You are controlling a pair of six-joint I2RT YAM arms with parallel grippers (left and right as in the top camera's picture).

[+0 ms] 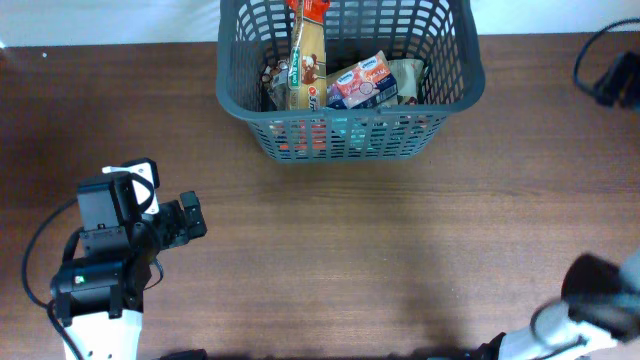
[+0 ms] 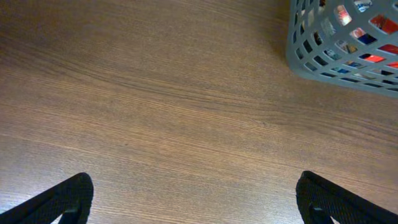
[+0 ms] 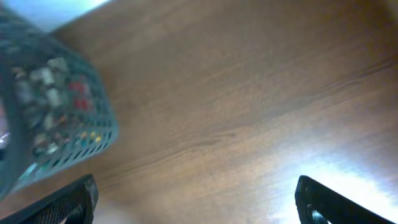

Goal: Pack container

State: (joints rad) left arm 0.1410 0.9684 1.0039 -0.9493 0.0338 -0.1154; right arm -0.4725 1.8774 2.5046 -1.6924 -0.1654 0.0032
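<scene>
The container (image 1: 452,95) is a dark grey lattice basket at the table's far middle. It holds several snack packs, among them a tan pack (image 1: 306,68) and a white and orange pack (image 1: 364,82). Its corner shows in the left wrist view (image 2: 323,56) and, blurred, in the right wrist view (image 3: 56,118). My left gripper (image 2: 194,198) is open and empty over bare wood, at the near left in the overhead view (image 1: 190,222). My right gripper (image 3: 196,202) is open and empty over bare wood; its arm (image 1: 600,290) is blurred at the near right.
The table (image 1: 400,250) is brown wood. My right gripper and its black cable are in the air at the far right edge. A pale surface lies beyond the table's far edge.
</scene>
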